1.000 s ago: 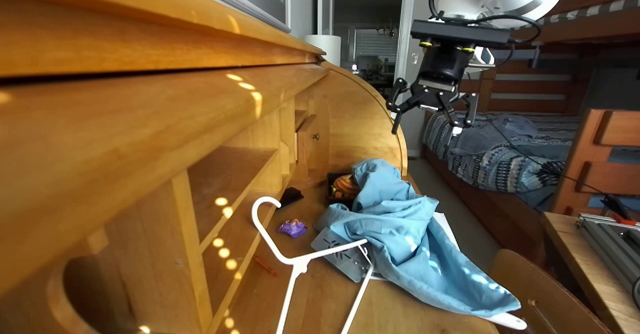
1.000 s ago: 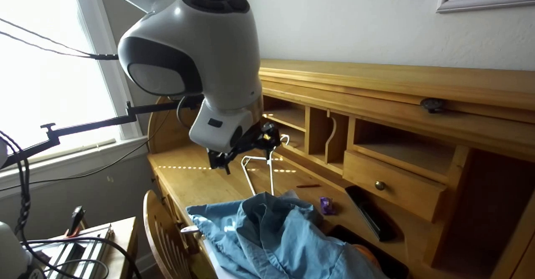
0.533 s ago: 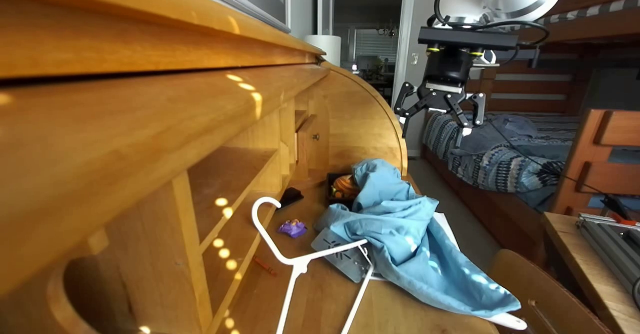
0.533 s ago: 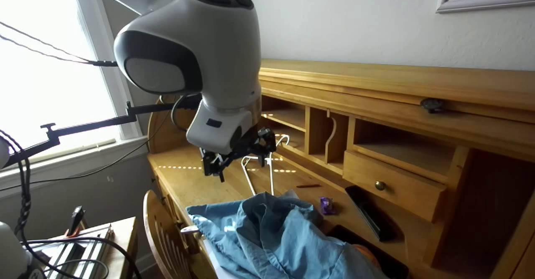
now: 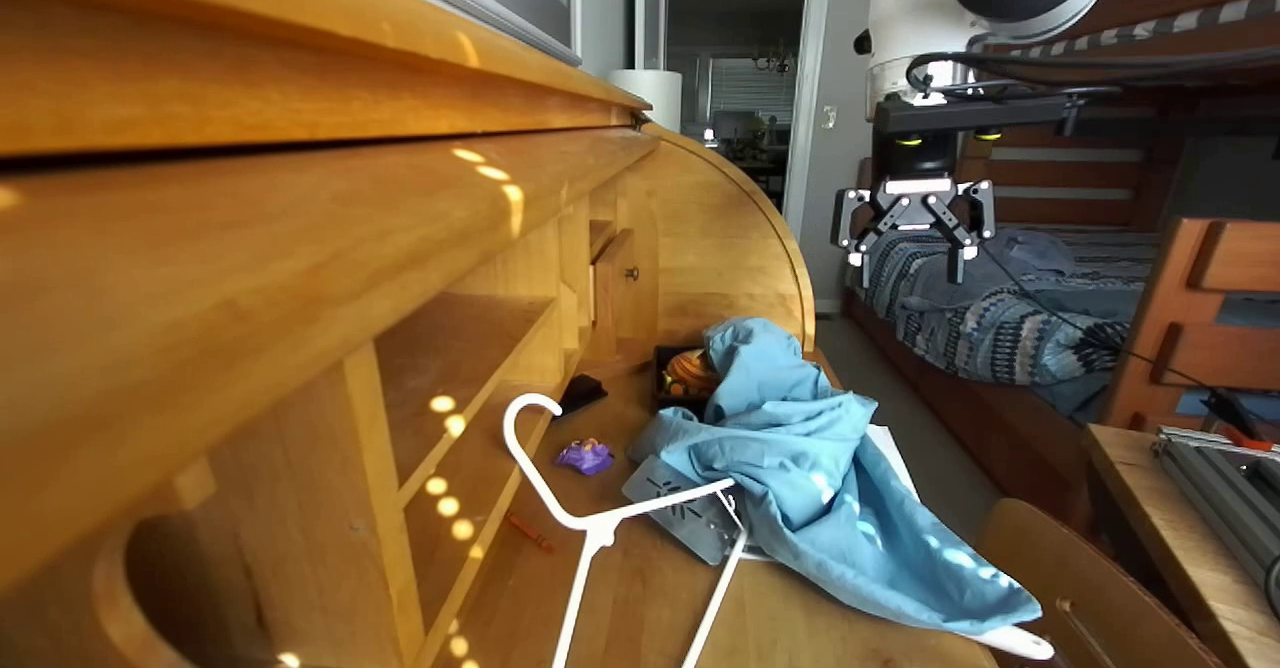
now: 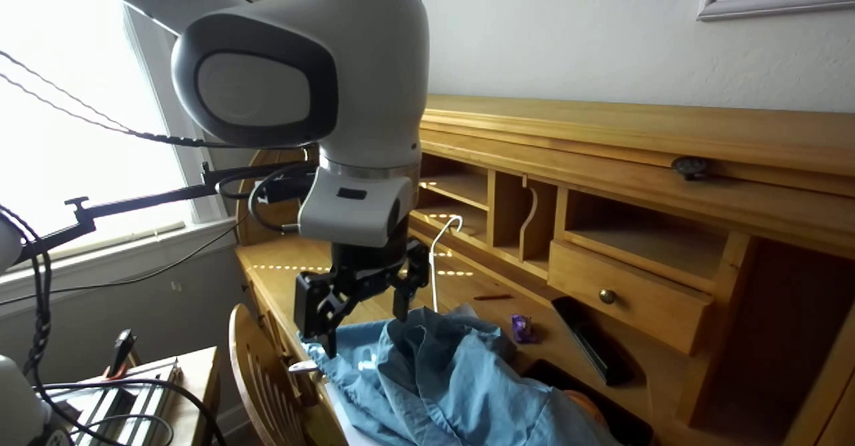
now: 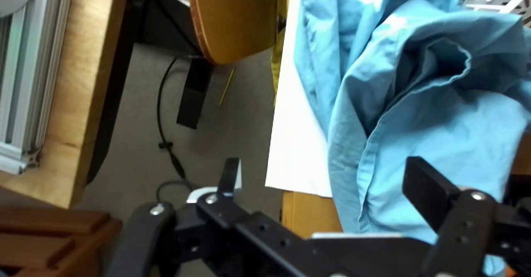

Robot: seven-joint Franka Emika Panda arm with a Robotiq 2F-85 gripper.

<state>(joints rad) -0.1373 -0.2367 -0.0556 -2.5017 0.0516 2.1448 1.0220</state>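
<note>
Above edge of blue cloth [image 7: 448, 136], hand [image 5: 909, 270] spread wide; yellow stick [image 7: 227, 86]: wrist view only.

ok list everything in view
desk: one, brown, foreground
cloth: one, blue, on desk
hanger: at least one, white, beside cloth
plate: one, grey, partly under cloth
crumpled item: one, purple, on desk
stick: one, reddish, on desk
tray: one, black, beside cloth
round item: one, orange, in tray
flat item: one, black, on desk
paper: one, white, partly under cloth
chair: one, brown, beside desk
table: one, tan, near chair
bed: one, brown, background
arm: one, white, over desk
fingers: two, black, apart, over desk edge
</note>
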